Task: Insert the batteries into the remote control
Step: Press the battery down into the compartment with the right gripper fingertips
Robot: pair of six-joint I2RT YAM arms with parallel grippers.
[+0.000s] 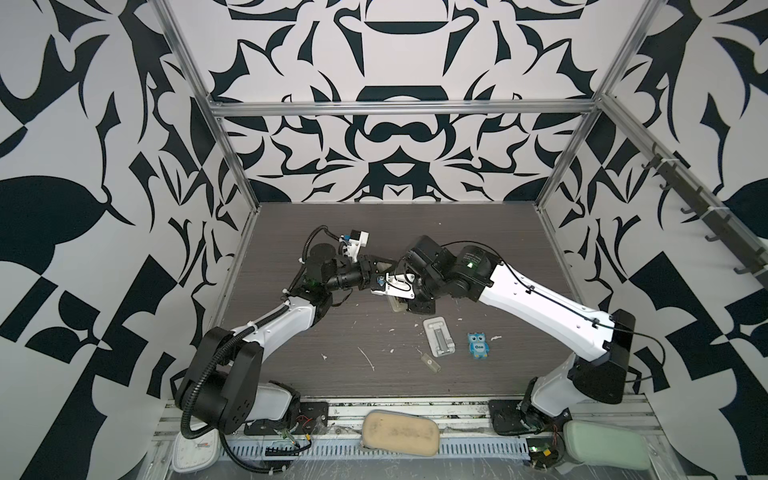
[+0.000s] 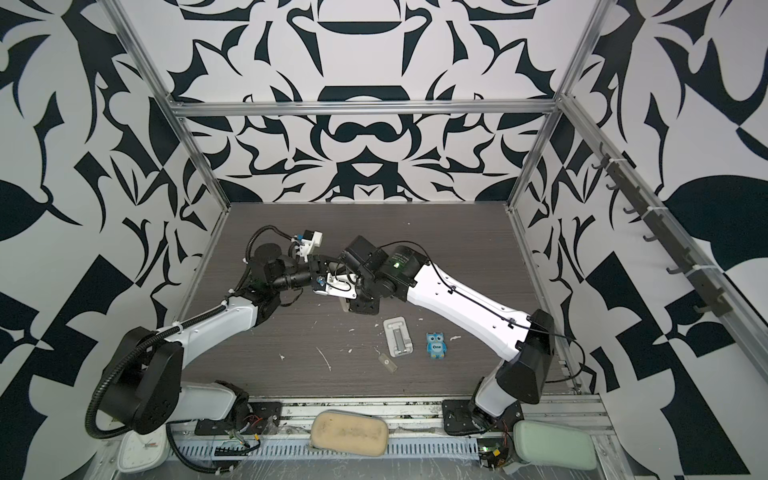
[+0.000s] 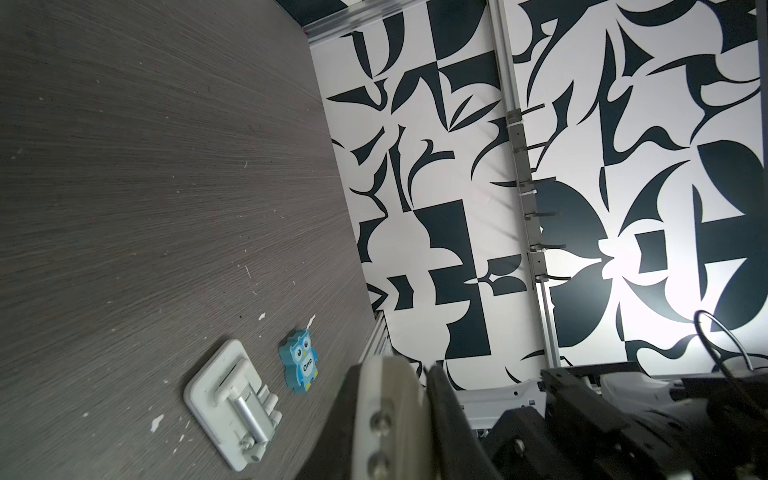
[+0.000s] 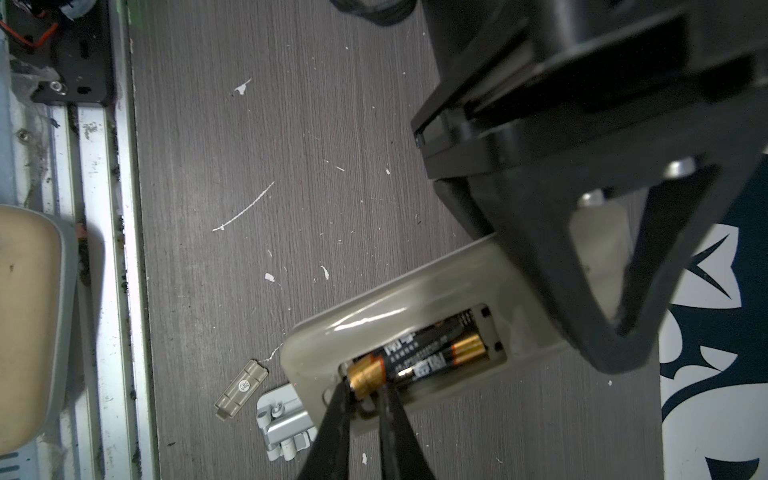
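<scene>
Reaching in from 7 and 5 o'clock, wrists meeting near tabletop [image 1: 291, 332] centre. Clamping remote [image 4: 395, 316] by its far end in left fingers [image 3: 446, 399]. Pinching brass end of one battery [image 4: 365, 374] in open bay between right fingers [image 4: 336, 424]. Holding remote with long axis roughly 11-to-5, free end toward 5 o'clock, bay upward, both batteries [image 4: 432, 353] lengthwise inside.

Table [image 1: 307, 342]: dark grey wood-grain top.
- White ribbed stand [image 1: 439, 336], flat, right of centre, near half.
- Blue owl figure [image 1: 478, 345] marked "One", just right of the stand, apart from it.
- Small greyish cover piece [image 1: 430, 362], near-left of the stand.
- White flecks [image 1: 368, 359], scattered.
</scene>
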